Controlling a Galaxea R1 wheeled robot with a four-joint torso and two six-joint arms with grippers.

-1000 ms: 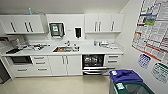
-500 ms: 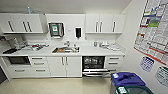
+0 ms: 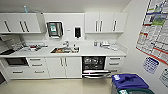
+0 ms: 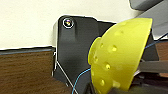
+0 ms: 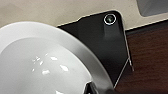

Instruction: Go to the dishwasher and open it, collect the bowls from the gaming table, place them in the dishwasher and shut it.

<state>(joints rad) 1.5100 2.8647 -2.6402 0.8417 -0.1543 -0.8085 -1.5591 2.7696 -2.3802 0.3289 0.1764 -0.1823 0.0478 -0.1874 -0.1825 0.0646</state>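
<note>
One yellow bowl (image 4: 120,57) is being shown large in the left wrist view, tilted on its side with its dimpled outer wall turned toward the camera. Its lower rim is being met by the dark tip of the left tool (image 4: 91,88) at the frame's edge. How far that tool is standing open cannot be told, though the bowl appears to be carried by it.

One white bowl (image 5: 45,62) is being shown large in the right wrist view, its glossy hollow facing the camera. Its rim is being crossed by a dark part of the right tool (image 5: 93,88); the opening of that tool cannot be told either, though this bowl too appears to be carried. Behind each bowl, pale floor and a strip of dark wood-toned surface are being seen.

In the head view, one dishwasher (image 3: 96,67) is being seen well ahead, under the white desk (image 3: 100,52), to the right of the sink (image 3: 64,50). Its door is standing lowered, and the dark interior with wire racks is being exposed. It is being flanked by two white cabinet doors (image 3: 63,67) on its left and drawers (image 3: 114,63) on its right. One bin with a purple lid (image 3: 128,81) is standing on the floor near the right wall.
</note>
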